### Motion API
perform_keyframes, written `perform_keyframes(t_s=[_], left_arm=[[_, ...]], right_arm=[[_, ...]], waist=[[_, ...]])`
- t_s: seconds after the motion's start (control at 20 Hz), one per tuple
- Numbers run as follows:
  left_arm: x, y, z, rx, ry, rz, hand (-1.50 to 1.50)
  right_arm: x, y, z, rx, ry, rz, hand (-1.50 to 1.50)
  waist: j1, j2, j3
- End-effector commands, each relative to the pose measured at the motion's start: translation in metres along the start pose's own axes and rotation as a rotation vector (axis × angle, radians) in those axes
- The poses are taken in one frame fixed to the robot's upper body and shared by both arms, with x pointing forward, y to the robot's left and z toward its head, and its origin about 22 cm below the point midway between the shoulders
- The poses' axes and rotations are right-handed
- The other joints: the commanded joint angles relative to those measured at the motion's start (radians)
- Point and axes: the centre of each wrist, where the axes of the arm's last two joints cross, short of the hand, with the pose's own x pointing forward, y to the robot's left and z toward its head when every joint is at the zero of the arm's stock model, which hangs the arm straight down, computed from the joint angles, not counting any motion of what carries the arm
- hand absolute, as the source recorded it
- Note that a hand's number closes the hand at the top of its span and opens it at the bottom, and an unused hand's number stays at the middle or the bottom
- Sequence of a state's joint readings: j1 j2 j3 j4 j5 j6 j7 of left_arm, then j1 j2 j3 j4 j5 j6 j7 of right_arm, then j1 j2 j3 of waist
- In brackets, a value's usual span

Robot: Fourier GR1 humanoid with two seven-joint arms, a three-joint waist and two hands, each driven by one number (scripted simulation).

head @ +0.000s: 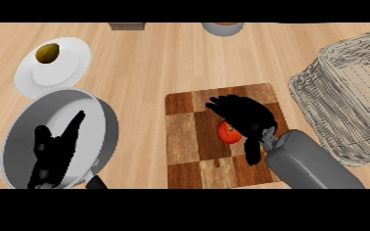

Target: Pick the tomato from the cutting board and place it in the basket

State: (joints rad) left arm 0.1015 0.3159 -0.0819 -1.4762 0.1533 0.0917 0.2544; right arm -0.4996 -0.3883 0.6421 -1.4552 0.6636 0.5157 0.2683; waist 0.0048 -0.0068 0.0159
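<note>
Kitchen: wooden counter, cutting board, plate, pan, basket.

Right hand fingers stretched out, left hand resting open

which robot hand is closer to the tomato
Right. The right robot hand is over the tomato on the cutting board; the left robot hand is far off, over the pan.

Tomato on cutting board, basket right.
</note>
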Motion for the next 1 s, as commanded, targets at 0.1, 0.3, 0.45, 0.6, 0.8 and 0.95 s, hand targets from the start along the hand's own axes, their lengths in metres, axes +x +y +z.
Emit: perform_keyframes(t_s=[0.1,0.3,0.45,0.6,0.8,0.95], left_arm=[[-0.012,-0.019,0.009,-0.023,0.099,0.017,0.0],[-0.038,-0.022,0.008,-0.031,0.093,0.017,0.0],[-0.035,-0.004,0.009,-0.03,0.111,0.034,0.0],[-0.021,-0.014,0.005,-0.015,0.103,0.029,0.0],[-0.039,-0.013,0.004,-0.023,0.089,0.001,0.0],[-0.023,-0.016,0.001,-0.019,0.097,0.037,0.0]], right_arm=[[0.006,0.012,-0.013,-0.021,-0.005,-0.016,-1.5],[0.002,0.006,-0.021,-0.014,-0.006,-0.01,-1.5],[-0.014,0.013,-0.015,-0.02,-0.009,-0.022,-1.5],[-0.003,0.025,-0.028,-0.017,-0.053,0.04,1.5],[-0.011,0.026,-0.025,-0.083,-0.075,0.15,1.5],[-0.021,0.024,-0.029,-0.086,-0.07,0.157,1.5]], waist=[[0.003,0.007,-0.015],[0.004,0.009,-0.016],[0.002,0.008,-0.016],[0.007,0.009,-0.015],[0.003,0.01,-0.016],[0.005,0.009,-0.016]])
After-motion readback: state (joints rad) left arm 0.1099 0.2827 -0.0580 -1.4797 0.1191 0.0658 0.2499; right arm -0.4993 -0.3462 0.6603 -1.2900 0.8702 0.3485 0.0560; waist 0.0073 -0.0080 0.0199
